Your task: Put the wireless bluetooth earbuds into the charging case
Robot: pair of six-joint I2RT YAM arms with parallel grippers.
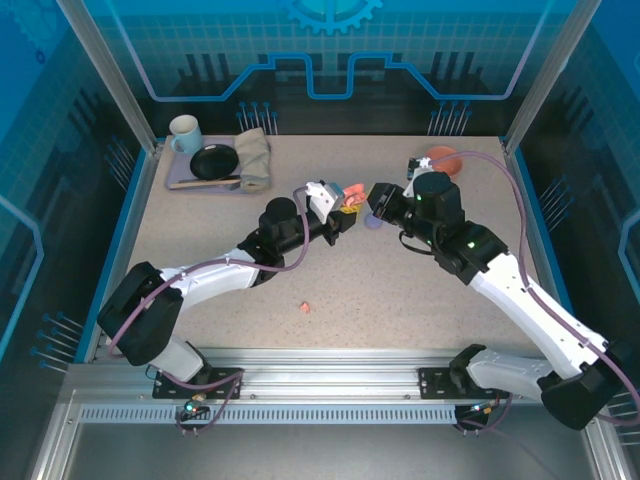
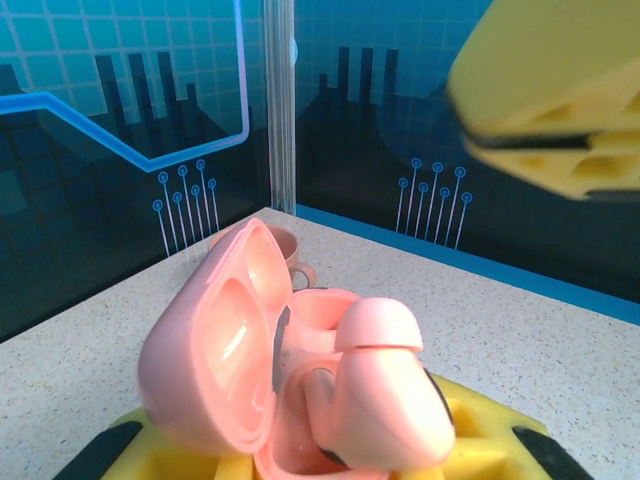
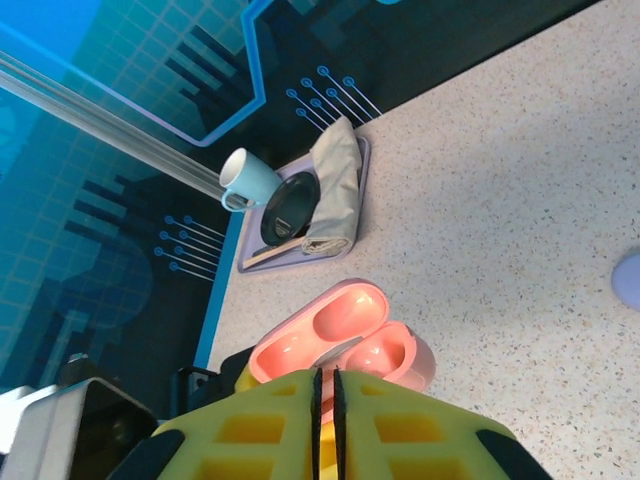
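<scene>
- Yellow left fingers are clamped on the base of the pink charging case, holding it above the bench with its lid swung open.
- Right fingers are drawn together to a thin slit. They hover just beside the open case, tips pointing at it. Nothing is pinched between them.
- One salmon-pink earbud stands in the case's base, its rounded end rising above the rim.
- A lilac item lies on the bench just below the two sets of fingers.
- A second pink earbud lies loose on the bench, well apart, nearer the arm bases.
- At the back right corner sits a salmon round object.
- At the back left, a tray holds a pale mug, a black plate and a folded cloth.
</scene>
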